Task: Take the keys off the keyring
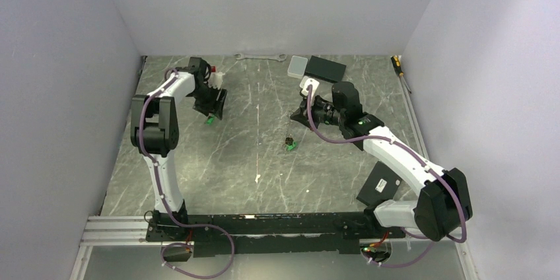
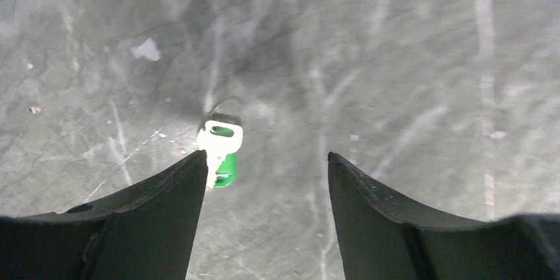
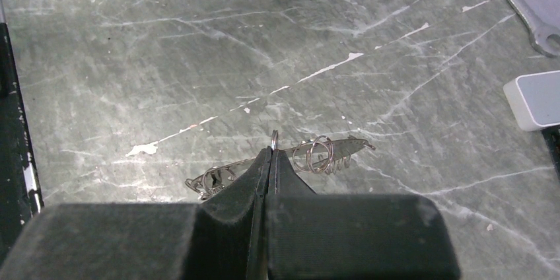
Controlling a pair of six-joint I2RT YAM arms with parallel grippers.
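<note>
The tabletop is a grey-green stone-look slab, covered in pale scratches and a few white chips, boxed in by plain pale walls on three sides. The left pincer sits upper left in the top view, jaws apart. One silver key with a green tag lies on the slab between them, right up against the finger on the left of the wrist frame; can't tell if they touch. The right pincer is just right of centre, clamped tight on the keyring, a tangle of thin wire loops hanging in the air either side of the fingers. Two more keys, one dark and one green as far as I can make out, hang together mid-frame from the keyring in the right pincer. Along the back edge there's a silver wrench, a grey box just beside a black box, and a screwdriver in the upper right corner. A black card lies lower right.
</note>
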